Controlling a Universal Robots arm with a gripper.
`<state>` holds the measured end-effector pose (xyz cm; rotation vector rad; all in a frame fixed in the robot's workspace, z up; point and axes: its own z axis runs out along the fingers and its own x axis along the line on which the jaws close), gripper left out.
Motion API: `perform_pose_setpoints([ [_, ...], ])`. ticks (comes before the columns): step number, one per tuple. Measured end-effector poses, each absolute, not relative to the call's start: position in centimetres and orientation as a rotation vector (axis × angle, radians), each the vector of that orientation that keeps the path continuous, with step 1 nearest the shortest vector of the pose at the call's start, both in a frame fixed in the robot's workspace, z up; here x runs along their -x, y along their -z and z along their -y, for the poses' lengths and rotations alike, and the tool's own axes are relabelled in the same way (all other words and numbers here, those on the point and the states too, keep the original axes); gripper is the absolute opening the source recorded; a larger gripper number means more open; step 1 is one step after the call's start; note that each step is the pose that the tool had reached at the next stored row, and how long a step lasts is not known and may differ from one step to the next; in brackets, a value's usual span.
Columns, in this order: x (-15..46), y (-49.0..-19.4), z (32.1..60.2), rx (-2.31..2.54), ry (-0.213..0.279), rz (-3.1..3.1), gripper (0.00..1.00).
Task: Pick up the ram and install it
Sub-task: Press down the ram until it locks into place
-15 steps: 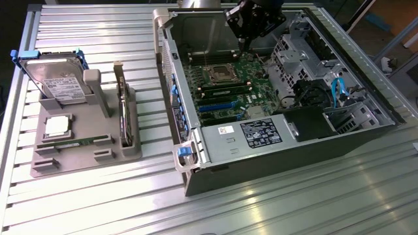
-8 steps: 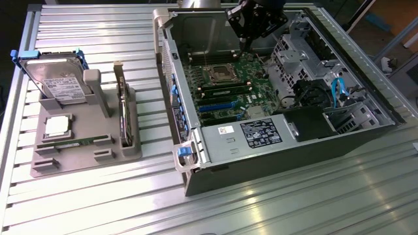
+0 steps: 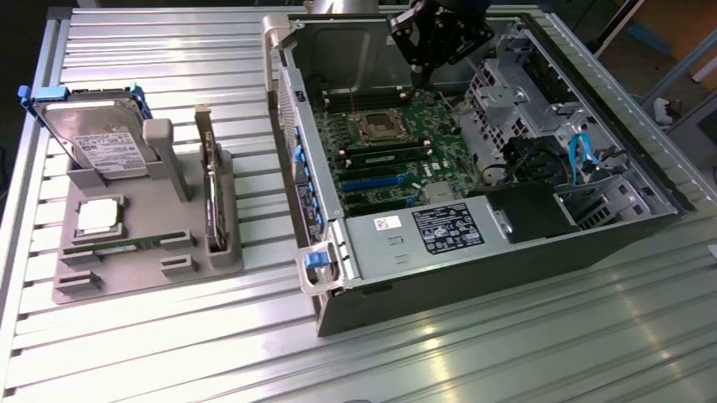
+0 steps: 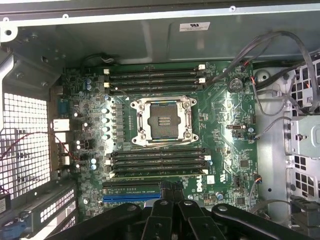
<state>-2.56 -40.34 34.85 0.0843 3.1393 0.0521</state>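
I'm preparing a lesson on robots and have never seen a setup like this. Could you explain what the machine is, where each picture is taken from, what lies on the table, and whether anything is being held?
The machine is a robot arm ending in a black gripper, a two-fingered clamp. One picture comes from a camera standing off the arm and looking down on the slatted metal table. The other comes from a camera on the robot's wrist, looking into an open computer case at its green motherboard.

On the table, at the exterior view's left, a grey holder carries spare parts: a silver hard drive with blue tabs standing upright, an expansion card on edge, and the ram, a thin green stick lying low in the holder.

The gripper hangs over the motherboard with its fingers shut and nothing between them.
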Motion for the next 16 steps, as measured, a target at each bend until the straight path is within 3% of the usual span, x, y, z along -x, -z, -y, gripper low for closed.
perform_pose_setpoints([
  [16, 2.80, -34.84, 40.65, -0.084, -0.052, -3.139, 0.11],
])
